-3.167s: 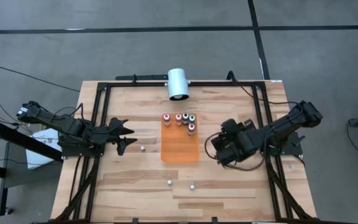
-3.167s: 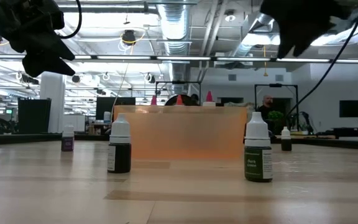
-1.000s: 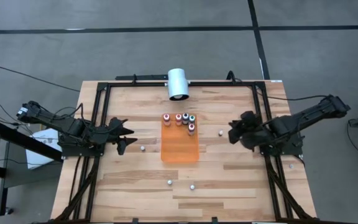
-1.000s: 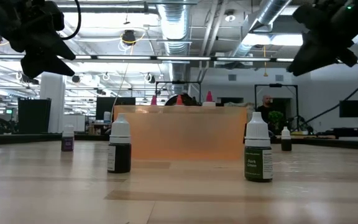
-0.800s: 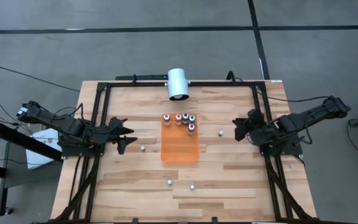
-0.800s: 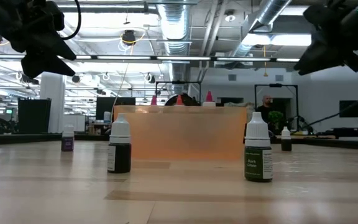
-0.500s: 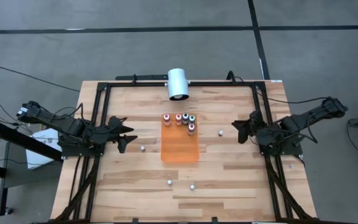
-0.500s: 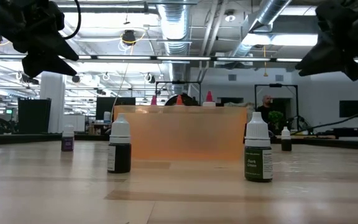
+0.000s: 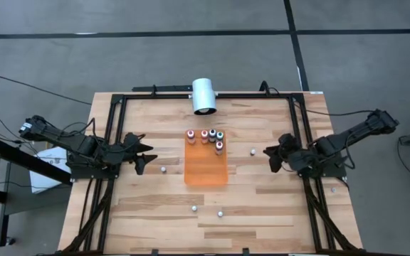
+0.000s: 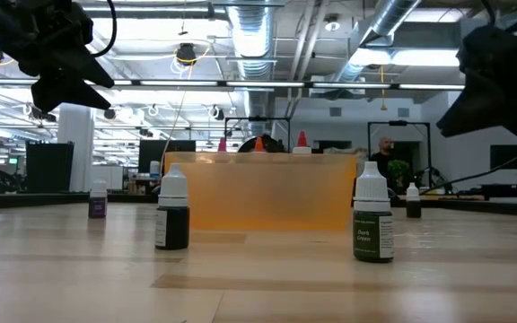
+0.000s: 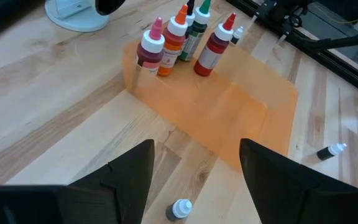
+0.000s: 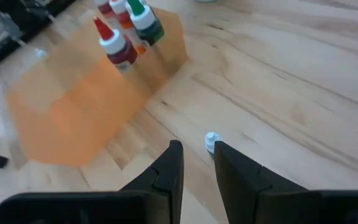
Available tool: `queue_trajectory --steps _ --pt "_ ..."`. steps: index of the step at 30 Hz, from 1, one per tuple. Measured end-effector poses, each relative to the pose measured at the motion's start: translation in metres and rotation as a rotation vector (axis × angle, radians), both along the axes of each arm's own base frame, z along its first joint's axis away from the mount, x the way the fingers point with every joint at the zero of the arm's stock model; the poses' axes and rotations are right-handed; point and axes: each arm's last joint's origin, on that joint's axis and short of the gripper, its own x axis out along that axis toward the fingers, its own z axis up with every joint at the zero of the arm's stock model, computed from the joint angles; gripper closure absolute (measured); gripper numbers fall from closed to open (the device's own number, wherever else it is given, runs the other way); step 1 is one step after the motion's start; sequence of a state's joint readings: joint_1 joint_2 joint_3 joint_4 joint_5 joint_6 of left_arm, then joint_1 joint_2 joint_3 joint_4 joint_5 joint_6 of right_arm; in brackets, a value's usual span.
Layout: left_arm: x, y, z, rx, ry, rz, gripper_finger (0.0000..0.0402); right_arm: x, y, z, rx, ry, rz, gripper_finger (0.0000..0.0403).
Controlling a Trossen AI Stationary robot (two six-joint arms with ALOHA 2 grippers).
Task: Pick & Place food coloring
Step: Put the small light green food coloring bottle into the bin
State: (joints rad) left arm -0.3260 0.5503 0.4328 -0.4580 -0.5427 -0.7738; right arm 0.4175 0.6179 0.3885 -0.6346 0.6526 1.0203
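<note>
Left gripper [image 9: 139,156] waits at the centre left of the high view with its fingers spread wide and nothing between them. At the middle, the orange mat [image 9: 206,167] carries five food coloring bottles [image 9: 205,137] along its upper edge. Four small bottles stand on the wooden table [image 9: 155,203]. Right gripper [image 9: 270,158], fingers parted narrowly and empty, hangs near a loose bottle [image 9: 253,151].

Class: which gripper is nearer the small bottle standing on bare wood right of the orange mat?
Right. The right gripper sits just beside that bottle; the left gripper waits beyond the orange mat.
</note>
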Motion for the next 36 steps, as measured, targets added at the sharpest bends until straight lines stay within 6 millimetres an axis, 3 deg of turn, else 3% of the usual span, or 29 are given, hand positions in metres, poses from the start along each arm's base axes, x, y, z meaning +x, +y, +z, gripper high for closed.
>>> queue_trajectory --steps 11,16,25,36 --pt "0.0 0.0 0.0 0.0 0.0 0.0 0.0173 0.017 0.004 -0.007 0.006 0.069 0.083 0.0318" --pt "0.0 0.0 0.0 -0.001 0.001 -0.004 0.0173 0.032 0.008 -0.008 -0.05 0.045 0.135 0.0277" --pt "0.0 0.0 0.0 -0.006 0.003 -0.013 0.0173 0.043 0.006 -0.029 -0.094 0.192 0.107 0.018" --pt "0.0 0.001 0.0 0.038 0.004 0.006 0.0173 0.059 0.003 -0.049 -0.122 0.276 0.07 0.0168"
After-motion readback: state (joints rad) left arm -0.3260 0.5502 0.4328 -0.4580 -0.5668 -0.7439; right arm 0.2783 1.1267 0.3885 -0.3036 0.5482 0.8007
